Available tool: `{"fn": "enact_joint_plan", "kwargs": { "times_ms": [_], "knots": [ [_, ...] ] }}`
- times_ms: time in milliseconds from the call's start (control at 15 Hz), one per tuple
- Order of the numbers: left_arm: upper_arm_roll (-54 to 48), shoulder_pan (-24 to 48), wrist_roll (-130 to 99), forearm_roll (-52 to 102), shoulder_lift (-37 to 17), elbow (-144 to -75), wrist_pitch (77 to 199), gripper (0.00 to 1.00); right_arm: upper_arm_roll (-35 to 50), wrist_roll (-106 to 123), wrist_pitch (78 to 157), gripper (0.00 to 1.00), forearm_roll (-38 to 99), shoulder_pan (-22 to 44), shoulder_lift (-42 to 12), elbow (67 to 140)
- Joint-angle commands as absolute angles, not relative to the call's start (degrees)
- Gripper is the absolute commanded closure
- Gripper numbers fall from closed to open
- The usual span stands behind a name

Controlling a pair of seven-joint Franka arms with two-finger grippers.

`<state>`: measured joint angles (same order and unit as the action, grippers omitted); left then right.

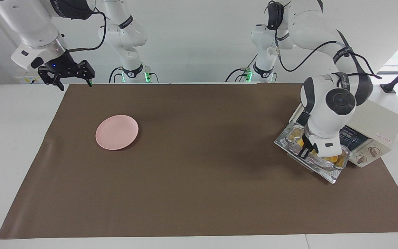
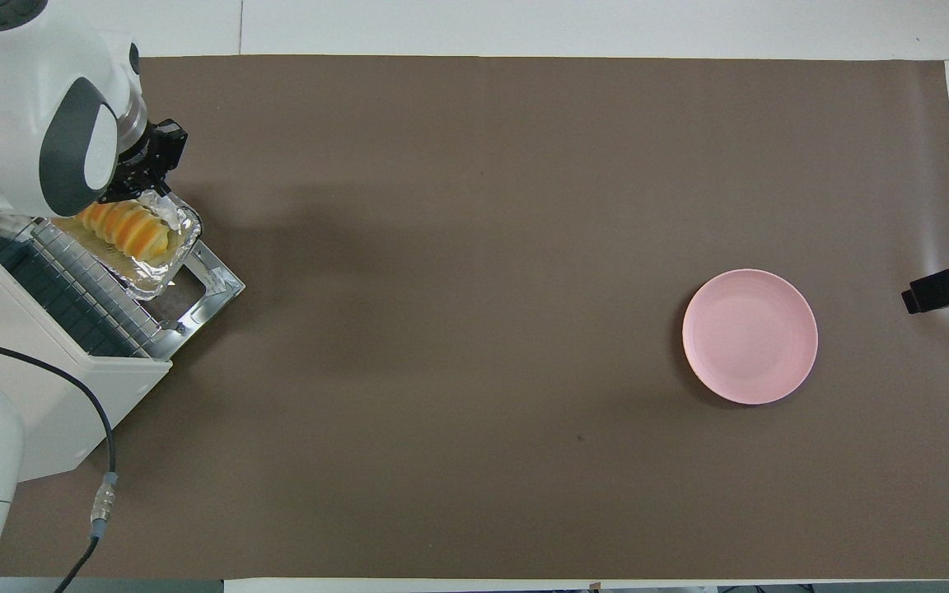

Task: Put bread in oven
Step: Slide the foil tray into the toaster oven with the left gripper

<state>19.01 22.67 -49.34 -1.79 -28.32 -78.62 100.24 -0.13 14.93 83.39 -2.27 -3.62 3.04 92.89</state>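
Two arms share this table, and only one of them is working. Read the facing view from its left edge: the right gripper hangs with its fingers spread wide and nothing in them at the corner of the brown table mat, at about ten o'clock from the round pink plate; that arm waits. The plate is bare and plays no part.

At about three o'clock from the plate, well apart, the left gripper is pinched tight on the rim of the crinkled silver foil tray, holding it over the lowered glass door of the cream-white boxy toaster oven. The ridged yellow-orange bread loaf lies in that tray, not yet on the wire rack.

You should expect both to be light. The foil looks thin and likely to buckle or tear where it is pinched, and the loaf is probably soft and free to slide if the tray tips. The rim grip suits it; keep the tray level, and don't squeeze the bread itself.
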Motion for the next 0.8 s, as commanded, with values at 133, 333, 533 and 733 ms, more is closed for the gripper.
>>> {"fn": "enact_joint_plan", "kwargs": {
  "times_ms": [133,333,533,733],
  "knots": [
    [19.8,20.9,-42.4,-3.4,-27.1,-80.5,95.5,1.00,0.6,15.7,82.8,0.00,-2.8,-4.5,4.0,93.5],
    [20.0,20.8,-42.5,-3.5,-24.8,-85.2,94.8,1.00,0.5,15.7,82.8,0.00,-2.8,-4.5,4.0,93.5],
    [20.8,20.7,-42.5,-3.6,-23.3,-88.8,94.0,1.00,0.6,15.7,82.8,0.00,-2.8,-4.5,4.0,93.5],
    [21.1,20.6,-41.8,-5.5,-22.4,-90.5,94.2,1.00,0.6,15.7,82.8,0.00,-2.8,-4.5,4.0,93.5]
  ]
}}
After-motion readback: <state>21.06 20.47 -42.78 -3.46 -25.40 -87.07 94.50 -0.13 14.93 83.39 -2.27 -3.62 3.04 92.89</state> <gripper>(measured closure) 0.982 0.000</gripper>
